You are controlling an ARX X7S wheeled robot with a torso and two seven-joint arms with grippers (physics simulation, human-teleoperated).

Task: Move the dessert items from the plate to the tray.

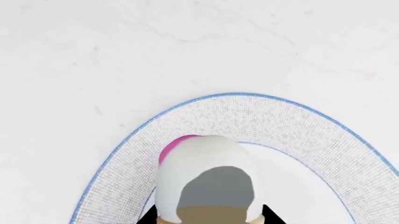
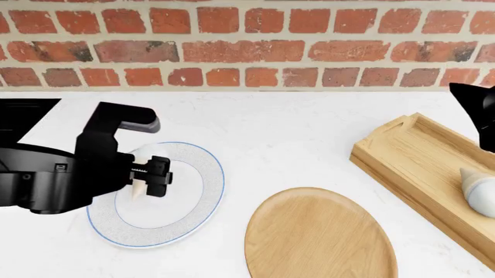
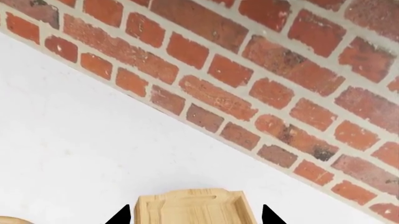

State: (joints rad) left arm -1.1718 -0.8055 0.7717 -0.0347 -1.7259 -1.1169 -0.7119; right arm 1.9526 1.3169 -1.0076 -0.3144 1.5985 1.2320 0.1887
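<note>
Your left gripper is over the white plate with the blue rim, far on the left. Its fingers are squeezed onto one ice-cream cone. The white scoop points toward the brick wall and the tan tip points toward you. In the left wrist view that cone fills the near part of the picture, and its scoop has a pink patch.

Next comes a flat round wooden plate on the white table.

On the right sits the wooden tray. The other ice-cream cone lies inside it, near the right edge.

Your right gripper is above one end of the tray. Its fingers are spread apart and hold nothing.
</note>
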